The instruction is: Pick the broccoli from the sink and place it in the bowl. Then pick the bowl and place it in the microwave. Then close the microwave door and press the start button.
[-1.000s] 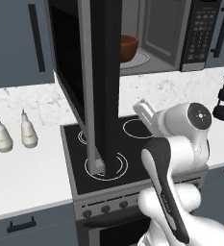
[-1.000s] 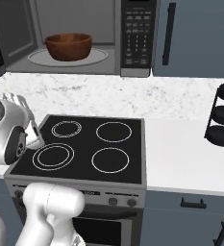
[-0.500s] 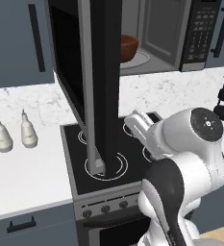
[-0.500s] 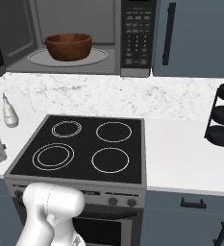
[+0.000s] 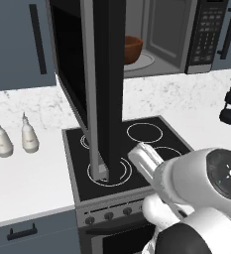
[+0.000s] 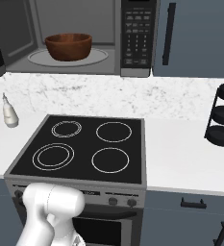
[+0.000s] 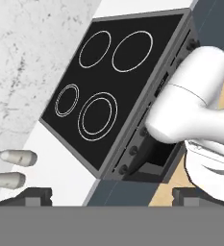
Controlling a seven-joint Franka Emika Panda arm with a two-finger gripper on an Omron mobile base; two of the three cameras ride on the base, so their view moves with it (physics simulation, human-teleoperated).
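now that my arm has swung back low in front of the black four-ring stovetop (image 6: pixel 82 149), my hand (image 7: pixel 108 197) has left the microwave with fingertips spread and empty. the reddish-brown wooden bowl (image 6: pixel 68 46) sits on the turntable inside the black microwave (image 6: pixel 84 36). the wide black door (image 5: pixel 94 84) hangs open over the stovetop, so shutting it comes next, clear of the two pale bottles (image 5: pixel 13 139) on the white counter (image 6: pixel 180 158).

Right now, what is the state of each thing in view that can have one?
microwave door: swung wide open over the stovetop.
microwave: open, with the bowl inside.
bowl: upright on the turntable.
gripper: jaws apart, holding nothing.
stovetop: bare, no pot on any ring.
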